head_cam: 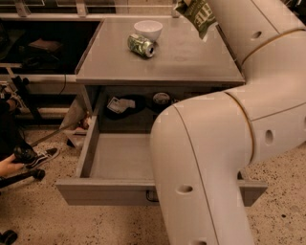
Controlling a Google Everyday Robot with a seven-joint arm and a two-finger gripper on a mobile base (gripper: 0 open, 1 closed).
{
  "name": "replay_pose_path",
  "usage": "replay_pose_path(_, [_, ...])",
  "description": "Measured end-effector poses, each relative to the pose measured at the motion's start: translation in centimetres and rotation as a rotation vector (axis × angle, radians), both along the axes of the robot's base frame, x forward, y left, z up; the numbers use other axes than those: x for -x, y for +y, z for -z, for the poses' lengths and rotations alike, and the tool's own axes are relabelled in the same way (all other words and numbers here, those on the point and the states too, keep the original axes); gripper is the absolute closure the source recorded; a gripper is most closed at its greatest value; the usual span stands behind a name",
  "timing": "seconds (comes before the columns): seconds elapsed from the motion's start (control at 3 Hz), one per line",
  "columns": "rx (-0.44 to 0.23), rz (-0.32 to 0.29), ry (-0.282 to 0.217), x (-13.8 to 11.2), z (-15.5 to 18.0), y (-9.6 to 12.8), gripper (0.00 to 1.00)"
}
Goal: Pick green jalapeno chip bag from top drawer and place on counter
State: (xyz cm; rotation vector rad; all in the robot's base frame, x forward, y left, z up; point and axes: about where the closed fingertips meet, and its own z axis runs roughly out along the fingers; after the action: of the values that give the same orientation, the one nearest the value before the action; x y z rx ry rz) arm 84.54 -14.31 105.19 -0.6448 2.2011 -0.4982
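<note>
The green jalapeno chip bag [198, 15] hangs in the air above the back right part of the counter [186, 60], apart from its surface. My gripper [184, 4] is out of view beyond the top edge, shut on the bag's top. The top drawer [119, 160] is pulled wide open below the counter, and the part of its floor that shows is bare. Its black handle [152, 195] peeks out beside my arm [215, 143], which hides the drawer's right half.
A green-and-white soda can [141, 45] lies on its side on the counter in front of a white bowl [148, 29]. Small items [119, 104] sit in the cabinet behind the drawer. A person's shoe [40, 155] and hand [9, 165] are at the left on the floor.
</note>
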Motion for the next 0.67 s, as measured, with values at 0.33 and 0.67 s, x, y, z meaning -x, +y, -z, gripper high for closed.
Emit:
replay_pose_path(0.33, [-0.063, 0.047, -0.019, -0.75, 0.84, -3.51, 1.00])
replay_pose_path(0.67, [-0.066, 0.052, -0.015, -0.81, 1.18, -3.71, 1.00])
